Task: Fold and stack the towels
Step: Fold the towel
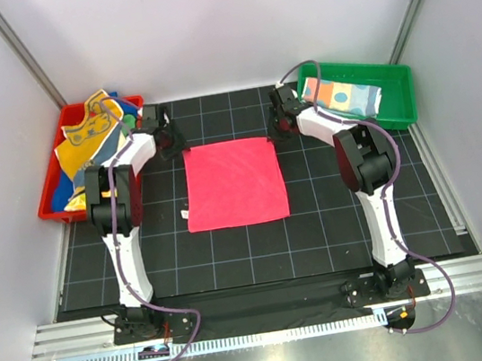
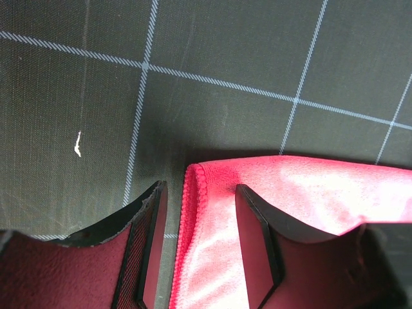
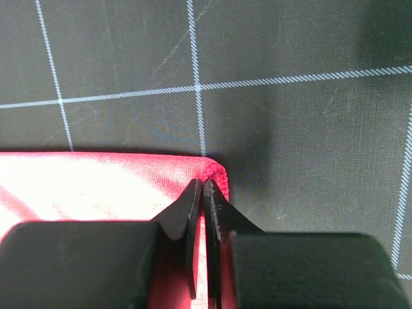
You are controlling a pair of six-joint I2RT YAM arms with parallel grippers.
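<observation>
We find no legible text, label, brand, number or sign in any view. The orange-yellow towel (image 1: 91, 121), lying in the red tray (image 1: 50, 209) at the far left corner of the bench (image 1: 338, 220), carries a dark printed outline that is too small for us to read as lettering. A small white tab (image 1: 186, 214) at the left edge of the pink-red towel (image 1: 232, 182) shows no marking we can make out.
</observation>
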